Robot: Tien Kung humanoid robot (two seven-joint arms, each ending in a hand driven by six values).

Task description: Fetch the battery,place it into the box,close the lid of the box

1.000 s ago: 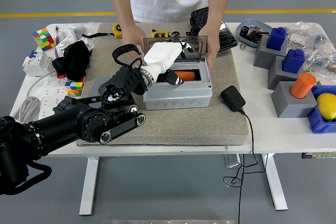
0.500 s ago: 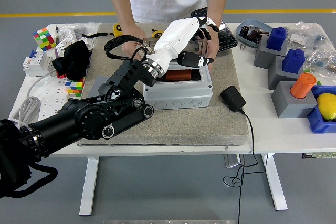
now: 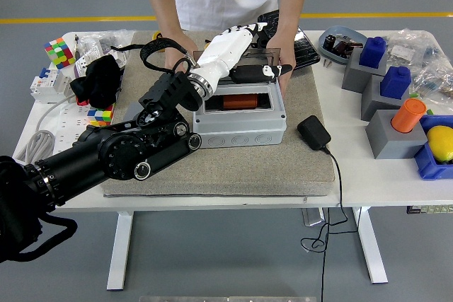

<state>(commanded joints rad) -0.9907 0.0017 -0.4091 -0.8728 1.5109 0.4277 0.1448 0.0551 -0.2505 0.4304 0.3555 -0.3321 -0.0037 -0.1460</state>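
Observation:
An orange battery (image 3: pixel 241 102) lies inside the open grey box (image 3: pixel 241 131) on the grey mat. The box's dark see-through lid (image 3: pixel 263 56) stands up at the back edge. My left hand (image 3: pixel 258 49), white with black fingertips, hovers over the back of the box at the lid. Its fingers (image 3: pixel 249 30) are stretched out behind the lid's top, and the thumb points right in front of the lid. It holds nothing. A person at the far side steadies the box with one hand (image 3: pixel 178 49) at its left back corner and the other hand (image 3: pixel 284 63) at its right.
A black power adapter (image 3: pixel 313 132) with its cable lies on the mat right of the box. Grey blocks with blue and orange pieces (image 3: pixel 391 83) stand at the right. Rubik's cubes (image 3: pixel 59 52), a black cloth (image 3: pixel 98 81) and a power strip (image 3: pixel 49 129) crowd the left.
My left hand let the battery go in the box, rose out of it and moved back to the upright lid, fingers spreading. The battery now lies uncovered in the box.

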